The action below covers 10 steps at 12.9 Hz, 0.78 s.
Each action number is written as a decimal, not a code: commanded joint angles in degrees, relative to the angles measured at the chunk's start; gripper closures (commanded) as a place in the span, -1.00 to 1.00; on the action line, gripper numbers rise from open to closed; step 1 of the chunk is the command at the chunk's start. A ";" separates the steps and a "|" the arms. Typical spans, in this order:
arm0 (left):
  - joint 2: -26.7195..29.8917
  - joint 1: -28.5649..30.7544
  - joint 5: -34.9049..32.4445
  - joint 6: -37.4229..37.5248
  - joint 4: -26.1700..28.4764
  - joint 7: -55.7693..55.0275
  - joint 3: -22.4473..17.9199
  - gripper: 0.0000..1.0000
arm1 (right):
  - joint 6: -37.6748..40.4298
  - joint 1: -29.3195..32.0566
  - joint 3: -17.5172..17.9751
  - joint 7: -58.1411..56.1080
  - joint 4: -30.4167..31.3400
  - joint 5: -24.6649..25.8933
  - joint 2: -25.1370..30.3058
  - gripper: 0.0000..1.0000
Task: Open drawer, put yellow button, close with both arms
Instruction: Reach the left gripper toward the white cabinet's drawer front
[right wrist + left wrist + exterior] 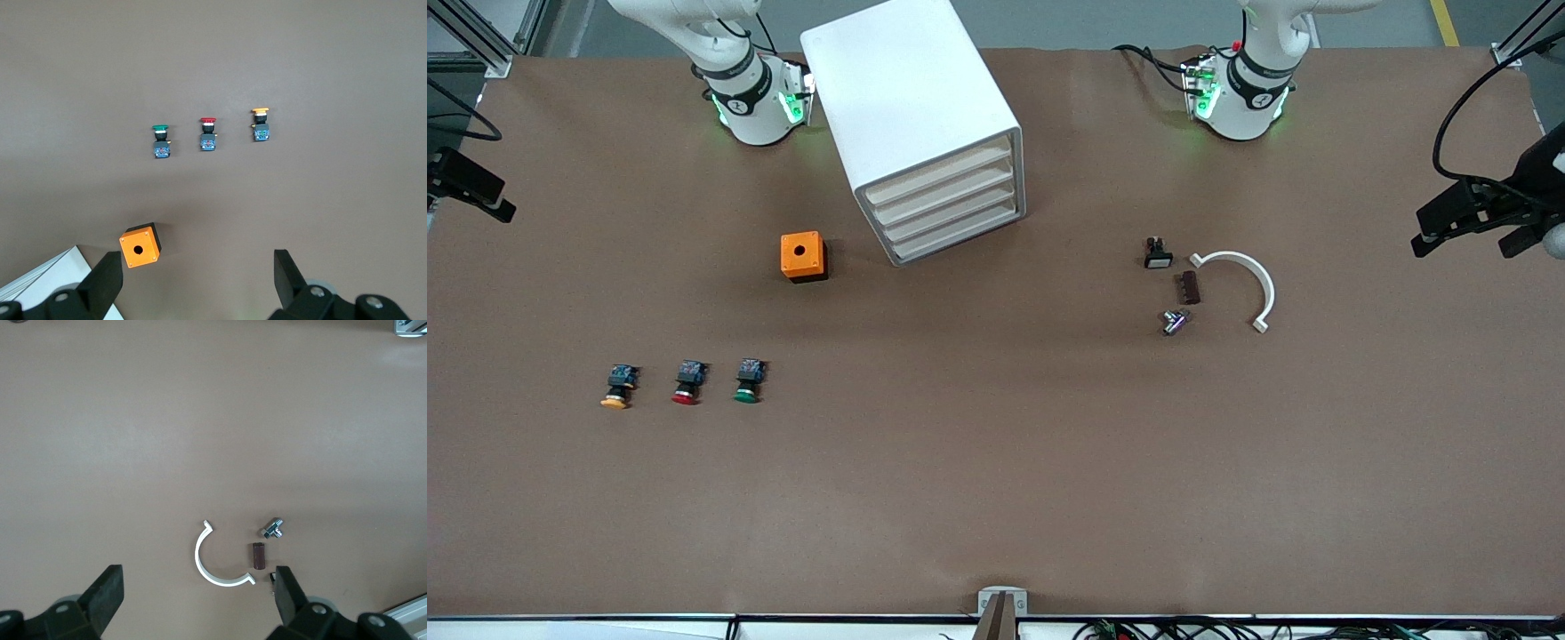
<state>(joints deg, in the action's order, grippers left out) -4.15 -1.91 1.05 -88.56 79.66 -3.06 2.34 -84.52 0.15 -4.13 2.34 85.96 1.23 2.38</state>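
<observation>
The white cabinet (898, 89) stands between the two arm bases, and its corner shows in the right wrist view (40, 283). Its uppermost drawer (938, 182) is shut, flush with the three below. The yellow button (616, 388) lies on the table toward the right arm's end, beside a red-capped button (687, 383) and a green-capped button (748, 380). It also shows in the right wrist view (260, 125). Both grippers show at the side edges of the front view. My right gripper (198, 263) is open and empty, high over the table beside the orange box. My left gripper (197, 581) is open and empty, high over the white curved piece.
An orange box (803, 256) with a round hole sits beside the cabinet. A white curved piece (1253, 265), a brown block (1190, 287), a metal fitting (1174, 321) and a small black part (1158, 253) lie toward the left arm's end. My black grippers hang at the table's ends.
</observation>
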 commanded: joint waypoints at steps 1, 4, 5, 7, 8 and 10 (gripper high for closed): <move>0.02 0.42 -0.17 -0.04 0.14 -0.90 0.30 -1.00 | 0.68 0.82 0.44 -0.14 -1.68 -0.61 -0.80 -1.00; -1.03 0.42 0.79 0.14 -0.12 0.33 0.56 -1.00 | 0.68 0.91 0.44 -0.14 -1.68 -0.62 -0.80 -1.00; -1.39 0.07 1.84 1.70 0.06 -0.54 0.65 -1.00 | 0.68 0.91 0.44 -0.14 -1.68 -0.62 -0.80 -1.00; -2.44 -0.63 2.73 5.13 0.14 -4.13 1.00 -1.00 | 0.85 0.99 0.36 -0.23 -1.68 -0.44 -0.80 -1.00; -3.75 -1.51 3.34 7.24 0.14 -5.37 1.61 -1.00 | 1.03 0.99 0.36 -0.32 -1.68 -0.09 -0.89 -1.00; -6.91 -1.96 10.33 12.68 0.14 -5.47 1.80 -1.00 | 1.29 1.25 0.27 -0.23 -1.59 0.35 -1.68 -1.00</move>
<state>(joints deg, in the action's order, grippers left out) -8.37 -3.42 6.80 -79.61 80.40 -7.54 3.88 -84.25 0.22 -4.29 2.34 85.96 1.33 2.19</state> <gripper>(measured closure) 0.000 0.000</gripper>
